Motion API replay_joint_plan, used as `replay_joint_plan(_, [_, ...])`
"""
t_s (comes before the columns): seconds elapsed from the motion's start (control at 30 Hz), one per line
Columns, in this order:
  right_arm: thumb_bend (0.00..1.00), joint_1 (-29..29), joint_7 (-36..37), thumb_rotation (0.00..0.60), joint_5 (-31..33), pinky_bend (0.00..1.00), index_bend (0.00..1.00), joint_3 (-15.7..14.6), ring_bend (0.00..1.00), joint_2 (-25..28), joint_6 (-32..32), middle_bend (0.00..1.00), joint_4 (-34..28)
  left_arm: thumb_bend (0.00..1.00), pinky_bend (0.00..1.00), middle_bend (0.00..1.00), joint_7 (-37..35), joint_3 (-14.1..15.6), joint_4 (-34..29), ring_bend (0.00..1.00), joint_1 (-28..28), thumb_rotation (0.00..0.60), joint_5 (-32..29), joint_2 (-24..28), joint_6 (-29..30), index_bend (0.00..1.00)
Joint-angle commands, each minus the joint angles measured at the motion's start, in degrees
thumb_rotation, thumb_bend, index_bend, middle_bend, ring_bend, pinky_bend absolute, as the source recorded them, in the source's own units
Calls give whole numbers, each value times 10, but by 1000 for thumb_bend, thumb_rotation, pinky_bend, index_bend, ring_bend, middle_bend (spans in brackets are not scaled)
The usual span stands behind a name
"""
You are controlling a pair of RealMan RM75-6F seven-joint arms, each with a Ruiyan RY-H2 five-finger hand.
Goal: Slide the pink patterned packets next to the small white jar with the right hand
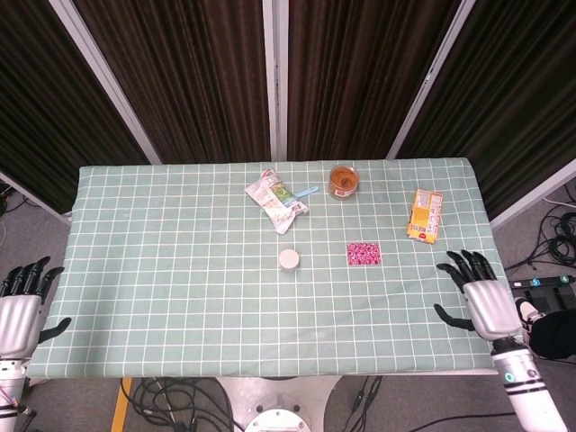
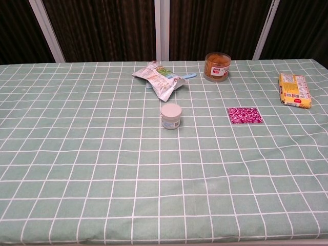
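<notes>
The packets (image 1: 364,254) are lying flat on the cloth (image 1: 180,297), right of the jar (image 1: 289,261) and well apart from it, with bare cloth between the 2. That flat lie suits a slide: you are likely needing only fingertip pressure on top and a push toward the jar, not a lift. The jar is standing upright, lid on, near the table's middle.

Your right hand (image 1: 484,299) is hovering over the near right corner of the cloth, fingers spread and holding nothing, well apart from the packets. Your left hand (image 1: 20,310) is hanging off the left edge, fingers apart, also empty; the task is giving it no work.

Behind the jar, a snack bag (image 1: 277,198) is lying crumpled beside a blue item (image 1: 308,191) too small to identify. An amber jar (image 1: 343,181) and a yellow pack (image 1: 425,214) are sitting further right.

The chest view is showing neither hand. How many packets are making up the pink patch cannot be told. The left hand is partly cut off by the frame edge.
</notes>
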Motion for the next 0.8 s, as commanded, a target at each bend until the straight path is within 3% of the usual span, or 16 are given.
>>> replay_joint_plan(0.03, [360,46,-25,365,41,5,251,18,0,-40,-62,32,8,89,139,200,-2,1,1,141,1,600,0,0,1,252])
replay_joint_plan(0.2, [501,90,-44,255,95,0,278,33,0,-89,-126,2,48,89,139,200,-3,1,1,141,5,600,1,1,5,252])
replay_joint_plan(0.4, [514,135,-51,199,165,0,279,49,0,-146,-192,0,116,89,138,200,-2,2,0,141,6,600,1,0,4,252])
replay_joint_plan(0.8, [497,193,-36,208,225,0,279,57,0,-251,-265,0,284,89,138,200,-8,1,2,141,5,600,-4,0,-3,252])
